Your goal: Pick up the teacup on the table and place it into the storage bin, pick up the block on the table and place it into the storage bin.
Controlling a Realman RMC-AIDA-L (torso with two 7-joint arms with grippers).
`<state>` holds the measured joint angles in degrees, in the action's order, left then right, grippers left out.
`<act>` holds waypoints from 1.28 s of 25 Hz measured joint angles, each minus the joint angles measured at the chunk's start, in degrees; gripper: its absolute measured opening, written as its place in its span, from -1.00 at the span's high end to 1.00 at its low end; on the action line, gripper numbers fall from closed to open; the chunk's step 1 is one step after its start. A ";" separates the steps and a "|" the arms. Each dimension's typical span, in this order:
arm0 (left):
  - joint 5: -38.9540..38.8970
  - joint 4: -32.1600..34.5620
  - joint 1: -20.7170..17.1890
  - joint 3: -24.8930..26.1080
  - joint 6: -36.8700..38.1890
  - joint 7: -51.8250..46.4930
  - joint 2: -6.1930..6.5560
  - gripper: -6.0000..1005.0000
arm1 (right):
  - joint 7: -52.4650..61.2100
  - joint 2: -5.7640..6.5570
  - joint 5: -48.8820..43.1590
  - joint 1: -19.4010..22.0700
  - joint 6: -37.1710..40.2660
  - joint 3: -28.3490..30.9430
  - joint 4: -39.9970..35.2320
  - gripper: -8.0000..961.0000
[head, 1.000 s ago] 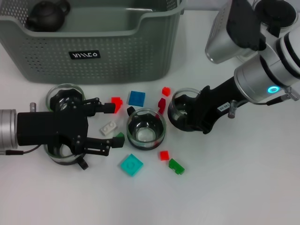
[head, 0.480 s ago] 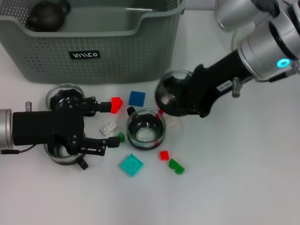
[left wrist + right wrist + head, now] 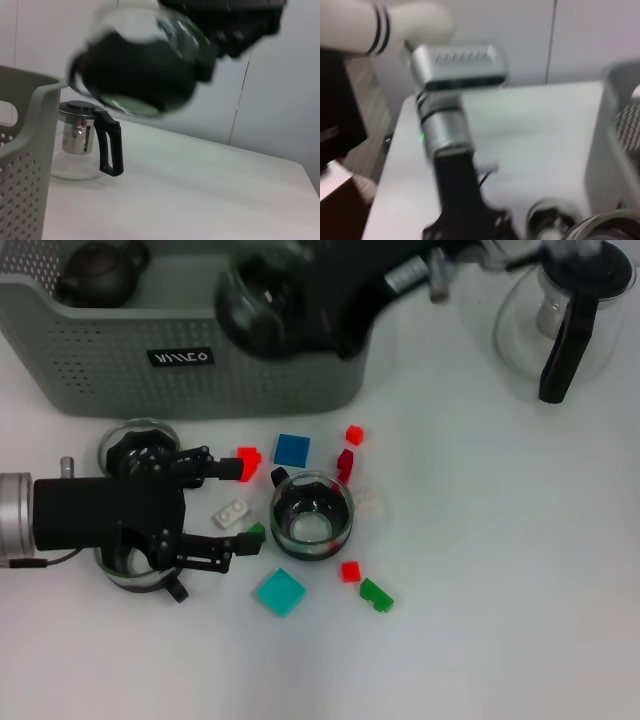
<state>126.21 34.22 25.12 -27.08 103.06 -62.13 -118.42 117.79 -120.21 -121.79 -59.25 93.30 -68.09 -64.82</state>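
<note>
Right gripper (image 3: 300, 315): moved from table level among the blocks to above the storage bin (image 3: 120, 380), carrying the glass teacup (image 3: 255, 305) lifted from the table. Glass pitcher (image 3: 555, 305): now uncovered at the far right.

Glass teacup (image 3: 262, 302) with dark inside, tilted, held aloft over the front rim of the grey-green perforated storage bin (image 3: 200, 360). Another teacup (image 3: 312, 514) upright on the table, among scattered blocks: blue block (image 3: 292, 450), teal block (image 3: 280, 592), red block (image 3: 350, 571), green block (image 3: 377, 595).
</note>
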 joint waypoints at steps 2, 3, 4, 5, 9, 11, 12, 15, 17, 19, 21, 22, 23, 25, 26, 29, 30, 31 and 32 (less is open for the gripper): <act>0.00 -0.06 0.11 0.00 -0.06 0.16 -0.07 -0.86 | -0.27 -0.01 -0.08 -1.69 -2.37 0.28 0.39 0.87; 0.00 -0.08 0.14 0.01 -0.06 0.30 -0.10 -0.86 | -0.37 -0.01 -0.12 -2.40 -3.56 0.33 0.60 0.87; 0.00 -0.10 0.20 0.01 -0.06 0.48 -0.14 -0.86 | -0.48 -0.01 -0.14 -3.33 -5.11 0.32 0.97 0.87; 0.00 -0.12 0.24 0.01 -0.06 0.59 -0.15 -0.86 | -0.63 -0.01 -0.19 -4.11 -7.02 0.21 1.52 0.87; 0.00 -0.13 0.36 0.02 -0.06 0.63 -0.16 -0.86 | -2.37 -0.09 -0.23 -6.75 -15.07 -0.34 5.86 0.87; 0.00 -0.13 0.37 0.02 -0.06 0.64 -0.16 -0.86 | -4.07 -0.17 -0.19 -8.16 -20.28 -0.83 10.04 0.87; 0.00 -0.13 0.37 0.02 -0.06 0.65 -0.16 -0.86 | -5.09 -0.26 -0.07 -8.80 -23.44 -1.32 12.35 0.87; -0.02 -0.12 0.32 0.01 -0.05 0.66 -0.15 -0.86 | -8.60 -0.45 1.25 -10.40 -33.20 -3.62 19.34 0.87; -0.03 -0.12 0.22 0.08 -0.05 0.67 -0.15 -0.86 | -11.48 -0.50 3.41 -11.97 -39.64 -5.47 24.87 0.87; -0.06 -0.14 0.20 0.12 -0.05 0.68 -0.15 -0.86 | -14.97 -0.62 6.09 -13.44 -45.56 -6.81 30.16 0.87; -0.17 -0.18 0.19 0.11 -0.04 0.65 -0.18 -0.86 | -18.21 -0.76 9.12 -14.44 -50.18 -7.97 34.43 0.87; -0.21 -0.20 0.19 0.08 -0.02 0.62 -0.22 -0.86 | -19.85 -0.82 10.95 -14.94 -52.61 -8.84 36.57 0.87; -0.25 -0.21 0.19 0.06 0.00 0.60 -0.25 -0.86 | -21.08 -0.85 12.37 -15.17 -54.25 -9.62 37.76 0.87; -0.36 -0.25 0.19 0.08 0.02 0.54 -0.29 -0.86 | -23.22 -0.98 15.26 -15.38 -57.51 -11.52 39.99 0.87; -0.40 -0.28 0.19 0.14 0.03 0.52 -0.29 -0.86 | -24.03 -1.03 16.59 -15.32 -58.84 -12.35 40.73 0.87; -0.47 -0.29 0.10 0.34 0.00 0.53 -0.34 -0.86 | -26.64 -1.11 21.47 -14.73 -63.05 -14.90 43.12 0.87; -0.47 -0.29 0.10 0.34 0.00 0.53 -0.34 -0.86 | -26.83 -1.11 21.92 -14.61 -63.57 -15.08 43.46 0.87; -0.47 -0.29 0.07 0.40 0.00 0.53 -0.40 -0.86 | -26.83 -1.11 21.92 -14.61 -63.57 -15.08 43.46 0.87; -0.47 -0.29 0.04 0.41 -0.01 0.49 -0.45 -0.86 | -26.93 -1.09 22.23 -14.47 -64.07 -15.20 43.78 0.87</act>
<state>125.74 33.92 25.17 -26.67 103.05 -61.64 -118.87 90.86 -121.30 -99.56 -73.72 29.24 -83.29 -21.04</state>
